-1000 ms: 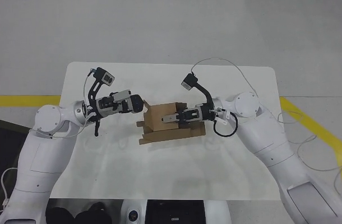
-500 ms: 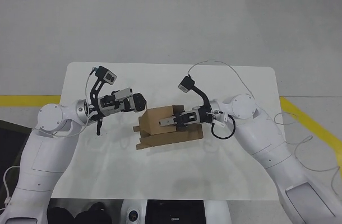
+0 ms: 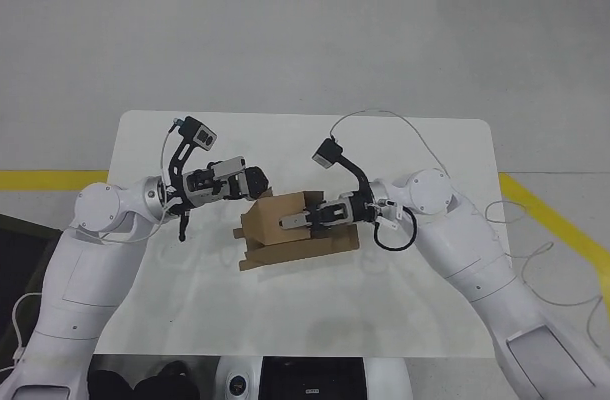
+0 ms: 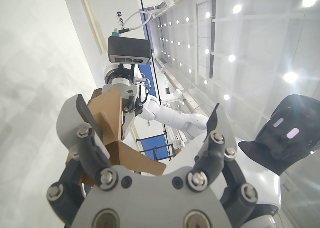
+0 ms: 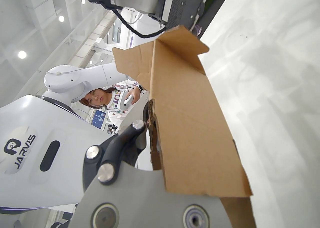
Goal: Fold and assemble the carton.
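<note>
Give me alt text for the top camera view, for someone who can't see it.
A partly folded brown carton is held above a white table, flaps loose. The right claw grips its top panel from one side, while the open left claw sits at the opposite corner.

carton [image 3: 283, 230] is held between left gripper [image 3: 259, 183] and right gripper [image 3: 299, 217].
</note>
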You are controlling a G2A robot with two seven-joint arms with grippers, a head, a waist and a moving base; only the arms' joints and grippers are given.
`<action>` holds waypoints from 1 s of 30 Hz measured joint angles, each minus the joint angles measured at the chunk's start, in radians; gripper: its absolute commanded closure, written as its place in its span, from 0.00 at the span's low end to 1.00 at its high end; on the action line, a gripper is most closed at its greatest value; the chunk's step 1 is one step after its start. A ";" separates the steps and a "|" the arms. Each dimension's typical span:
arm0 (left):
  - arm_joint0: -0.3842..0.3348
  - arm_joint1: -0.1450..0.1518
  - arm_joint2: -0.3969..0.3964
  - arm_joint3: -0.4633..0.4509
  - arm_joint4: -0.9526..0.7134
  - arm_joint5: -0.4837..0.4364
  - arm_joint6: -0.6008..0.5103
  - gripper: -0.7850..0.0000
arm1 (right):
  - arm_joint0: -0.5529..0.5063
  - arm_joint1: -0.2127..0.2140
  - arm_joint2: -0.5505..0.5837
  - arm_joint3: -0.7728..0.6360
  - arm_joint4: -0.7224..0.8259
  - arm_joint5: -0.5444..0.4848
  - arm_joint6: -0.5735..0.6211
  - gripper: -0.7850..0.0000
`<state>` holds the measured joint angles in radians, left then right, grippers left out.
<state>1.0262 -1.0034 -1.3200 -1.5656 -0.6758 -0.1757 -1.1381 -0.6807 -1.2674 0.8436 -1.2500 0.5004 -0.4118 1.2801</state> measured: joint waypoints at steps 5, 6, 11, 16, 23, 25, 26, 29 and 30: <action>-0.003 -0.002 0.009 -0.002 -0.002 -0.001 -0.005 0.00 | 0.001 -0.003 -0.002 0.009 0.003 -0.001 0.002 1.00; -0.003 -0.003 0.008 -0.001 -0.003 -0.004 -0.005 0.00 | 0.000 -0.004 -0.001 0.010 0.005 -0.002 0.002 1.00; -0.003 -0.002 -0.024 0.014 -0.017 -0.041 0.016 0.00 | -0.006 -0.006 0.000 0.019 0.013 -0.004 -0.004 1.00; 0.004 0.002 -0.055 0.010 -0.021 -0.048 0.015 0.00 | 0.000 -0.005 0.017 0.035 0.001 -0.001 -0.029 1.00; 0.026 0.004 -0.064 -0.016 -0.021 -0.044 0.007 0.00 | -0.006 0.000 0.055 0.023 -0.009 0.014 -0.084 1.00; 0.033 0.003 -0.057 -0.023 -0.017 -0.042 0.005 0.00 | -0.011 0.002 0.065 0.015 -0.012 0.019 -0.098 1.00; 0.037 0.003 -0.052 -0.027 -0.011 -0.042 0.004 0.00 | -0.013 0.003 0.071 0.010 -0.013 0.023 -0.104 1.00; 0.043 0.001 -0.037 -0.032 0.008 -0.043 0.006 0.00 | -0.017 0.007 0.086 -0.001 -0.017 0.031 -0.109 1.00; 0.044 0.000 -0.032 -0.031 0.012 -0.043 0.008 0.00 | -0.018 0.008 0.090 -0.004 -0.018 0.033 -0.111 1.00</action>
<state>1.0697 -1.0031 -1.3520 -1.5969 -0.6642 -0.2184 -1.1300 -0.6988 -1.2598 0.9339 -1.2538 0.4821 -0.3787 1.1686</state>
